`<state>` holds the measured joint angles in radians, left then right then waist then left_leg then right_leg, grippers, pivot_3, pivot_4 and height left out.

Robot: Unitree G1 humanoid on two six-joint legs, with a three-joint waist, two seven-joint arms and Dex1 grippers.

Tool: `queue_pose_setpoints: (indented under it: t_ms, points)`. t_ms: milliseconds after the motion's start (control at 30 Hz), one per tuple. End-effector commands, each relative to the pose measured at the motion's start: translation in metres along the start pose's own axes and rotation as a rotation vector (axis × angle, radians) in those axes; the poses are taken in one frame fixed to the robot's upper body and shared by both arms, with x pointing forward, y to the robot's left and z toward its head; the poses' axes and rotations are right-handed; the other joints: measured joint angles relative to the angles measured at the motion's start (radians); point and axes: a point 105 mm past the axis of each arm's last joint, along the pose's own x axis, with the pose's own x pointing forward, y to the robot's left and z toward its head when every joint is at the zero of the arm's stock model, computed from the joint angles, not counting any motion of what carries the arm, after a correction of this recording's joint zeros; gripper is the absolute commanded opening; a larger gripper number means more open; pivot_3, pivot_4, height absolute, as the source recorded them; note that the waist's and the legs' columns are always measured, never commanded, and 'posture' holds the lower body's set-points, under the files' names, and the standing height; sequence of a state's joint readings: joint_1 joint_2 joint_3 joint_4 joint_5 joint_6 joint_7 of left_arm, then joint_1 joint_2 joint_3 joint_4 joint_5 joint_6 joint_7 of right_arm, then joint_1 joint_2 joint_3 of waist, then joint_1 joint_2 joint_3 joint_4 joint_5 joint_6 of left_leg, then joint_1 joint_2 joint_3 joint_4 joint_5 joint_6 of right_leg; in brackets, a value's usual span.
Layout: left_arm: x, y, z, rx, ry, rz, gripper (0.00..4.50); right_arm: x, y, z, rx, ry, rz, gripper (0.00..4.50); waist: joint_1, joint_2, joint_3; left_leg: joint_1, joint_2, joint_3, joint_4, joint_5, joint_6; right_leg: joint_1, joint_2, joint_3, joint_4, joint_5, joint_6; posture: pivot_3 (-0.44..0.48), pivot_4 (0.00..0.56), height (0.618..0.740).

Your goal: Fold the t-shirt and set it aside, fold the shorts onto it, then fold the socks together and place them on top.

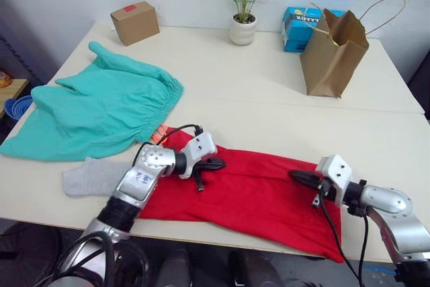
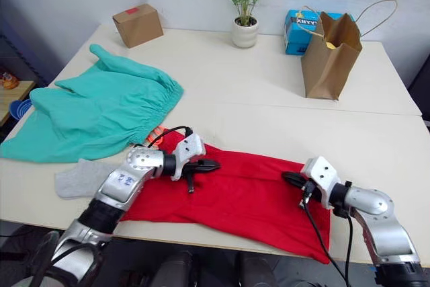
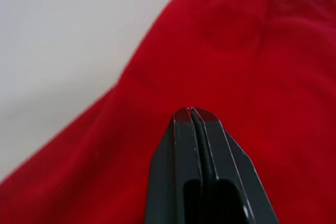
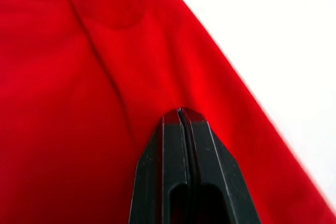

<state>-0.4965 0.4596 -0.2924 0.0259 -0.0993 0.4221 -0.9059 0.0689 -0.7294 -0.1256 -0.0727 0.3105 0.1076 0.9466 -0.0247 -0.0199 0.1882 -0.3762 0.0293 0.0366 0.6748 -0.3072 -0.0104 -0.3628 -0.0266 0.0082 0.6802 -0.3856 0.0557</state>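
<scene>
Both the left gripper point(image 3: 191, 110) and right gripper point(image 4: 179, 110) are showing fingers pressed together, empty, over the t-shirt point(image 1: 255, 196), while the head views are showing it lying along the table's point(image 1: 269, 85) near edge, the shorts point(image 1: 101, 109) and one of the socks point(image 1: 91, 177) lying to its left.

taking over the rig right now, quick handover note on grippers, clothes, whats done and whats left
Left gripper: shut, empty, over the left part of the t-shirt.
Right gripper: shut, empty, over the t-shirt's right part.
T-shirt lies as a long band along the near edge of the table, not set aside yet.
Shorts lie unfolded on the left of the table; a grey sock lies flat at their near edge, beside the t-shirt.
Left: finish the t-shirt fold, set it aside, fold shorts onto it, then the socks on top.
</scene>
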Motion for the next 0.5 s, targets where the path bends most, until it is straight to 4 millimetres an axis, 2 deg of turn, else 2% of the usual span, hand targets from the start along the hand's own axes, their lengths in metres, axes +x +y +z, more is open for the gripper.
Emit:
queue_pose_setpoints:
  t_ms: [33,67,167,267,333,400,500]
  points:
    - [-0.017,0.015,-0.001,0.014,0.007,0.067,0.04,-0.015,0.007,0.001,0.033,-0.023,0.051,0.0,0.0,-0.001,0.0,0.007,0.0,0.0,-0.004,-0.001,0.001,0.007,0.0,0.0,-0.004,0.0,0.0,0.0,0.15,0.74]
    - [-0.022,0.023,0.006,0.028,-0.027,0.095,0.04,-0.018,0.006,0.005,0.036,-0.046,0.05,0.0,-0.001,0.0,0.0,0.012,-0.001,0.0,-0.008,-0.001,0.002,0.012,-0.001,0.0,-0.009,0.0,0.0,0.0,0.15,0.74]
    - [-0.041,0.038,0.032,0.037,-0.163,0.121,0.04,-0.026,-0.001,0.021,0.049,-0.122,0.031,0.0,-0.003,-0.001,0.0,0.009,-0.001,0.0,-0.009,-0.001,0.002,0.01,-0.001,0.0,-0.01,0.001,0.0,0.0,0.15,0.74]
    - [-0.067,0.041,0.041,0.061,-0.175,0.058,0.04,-0.028,-0.009,0.042,0.06,-0.206,0.026,0.0,-0.008,-0.001,0.0,0.006,0.0,0.0,-0.009,0.001,-0.003,0.005,0.0,0.0,-0.008,0.001,0.0,0.0,0.15,0.74]
    - [-0.08,0.041,0.042,0.071,-0.151,0.024,0.04,-0.026,-0.014,0.055,0.07,-0.257,0.013,0.0,-0.01,0.0,0.0,0.006,0.0,0.001,-0.011,0.004,-0.007,0.004,0.001,0.0,-0.008,0.001,0.0,0.0,0.15,0.74]
    - [-0.096,0.046,0.028,0.125,-0.023,0.028,0.04,-0.017,-0.017,0.065,0.058,-0.266,0.013,0.0,-0.011,0.0,0.0,0.007,0.001,0.0,-0.013,0.004,-0.007,0.003,0.001,0.0,-0.008,0.0,0.0,0.0,0.15,0.74]
    - [-0.098,0.049,0.018,0.115,0.008,0.062,0.04,-0.005,-0.017,0.064,0.036,-0.229,0.017,0.0,-0.004,0.0,0.0,0.007,0.0,0.0,-0.013,0.003,-0.006,0.003,0.0,0.0,-0.009,0.0,0.0,0.0,0.15,0.74]
